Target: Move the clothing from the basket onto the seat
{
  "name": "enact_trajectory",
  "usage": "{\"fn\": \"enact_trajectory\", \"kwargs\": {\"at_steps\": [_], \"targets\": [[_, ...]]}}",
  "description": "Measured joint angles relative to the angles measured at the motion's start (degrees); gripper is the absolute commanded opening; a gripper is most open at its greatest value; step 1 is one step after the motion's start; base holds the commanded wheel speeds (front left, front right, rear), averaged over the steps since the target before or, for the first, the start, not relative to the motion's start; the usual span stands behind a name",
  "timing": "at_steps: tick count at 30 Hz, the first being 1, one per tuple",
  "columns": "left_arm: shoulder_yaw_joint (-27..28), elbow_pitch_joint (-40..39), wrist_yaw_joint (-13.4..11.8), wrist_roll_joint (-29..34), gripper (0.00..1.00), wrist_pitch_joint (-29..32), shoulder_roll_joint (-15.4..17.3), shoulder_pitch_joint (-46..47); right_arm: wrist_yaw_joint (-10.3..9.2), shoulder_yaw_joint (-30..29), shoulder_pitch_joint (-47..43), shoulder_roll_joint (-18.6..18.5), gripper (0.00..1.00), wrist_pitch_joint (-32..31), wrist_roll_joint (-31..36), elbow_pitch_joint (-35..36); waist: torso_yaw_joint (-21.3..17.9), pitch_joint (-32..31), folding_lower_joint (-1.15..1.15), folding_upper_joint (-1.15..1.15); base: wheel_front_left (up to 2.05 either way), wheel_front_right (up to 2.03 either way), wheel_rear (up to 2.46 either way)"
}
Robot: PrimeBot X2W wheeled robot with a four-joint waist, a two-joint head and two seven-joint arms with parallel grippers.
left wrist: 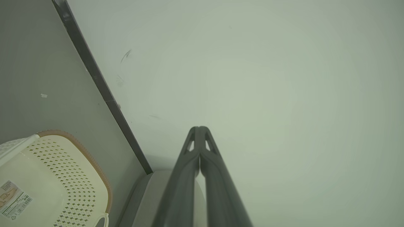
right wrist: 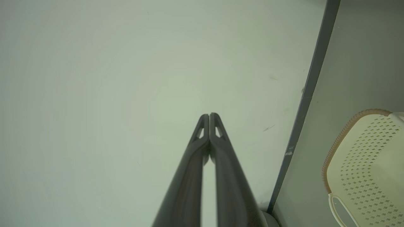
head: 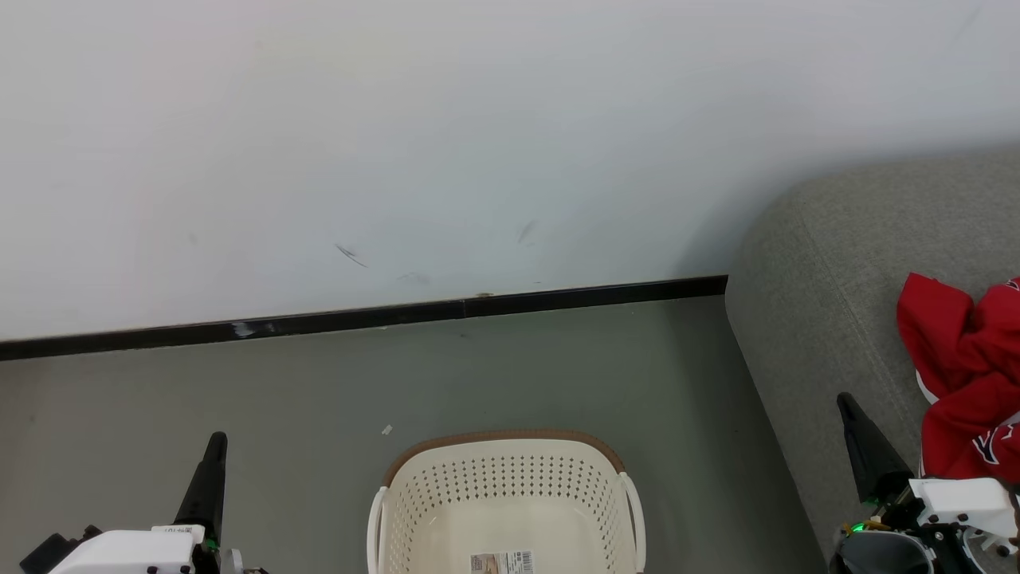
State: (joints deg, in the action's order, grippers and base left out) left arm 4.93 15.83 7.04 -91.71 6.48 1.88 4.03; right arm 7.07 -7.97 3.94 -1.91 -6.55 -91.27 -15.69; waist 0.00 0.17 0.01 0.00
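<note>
One barcoded label [head: 501,563], text unreadable, in the basket [head: 510,478]; left claw [left wrist: 199,127] and right claw [right wrist: 209,114] clenched, empty.

A scuffed white wall [head: 510,119] meets the grey floor [head: 239,399] at a black baseboard [head: 358,317].

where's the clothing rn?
Head view, far right: the clothing lies bunched on the seat, just beside the shut right gripper and away from the basket at bottom centre.
</note>
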Motion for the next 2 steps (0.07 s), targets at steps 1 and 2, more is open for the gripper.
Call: {"fn": "enact_trajectory", "kwargs": {"at_steps": [1, 2], "targets": [[0.0, 0.0, 0.0, 0.0, 0.0, 0.0, 0.0, 0.0, 0.0, 0.0, 0.0, 0.0, 0.0, 0.0, 0.0, 0.0, 0.0, 0.0, 0.0, 0.0, 0.0, 0.0, 0.0], [0.0, 0.0, 0.0, 0.0, 0.0, 0.0, 0.0, 0.0, 0.0, 0.0, 0.0, 0.0, 0.0, 0.0, 0.0, 0.0, 0.0, 0.0, 0.0, 0.0, 0.0, 0.0, 0.0]]}}
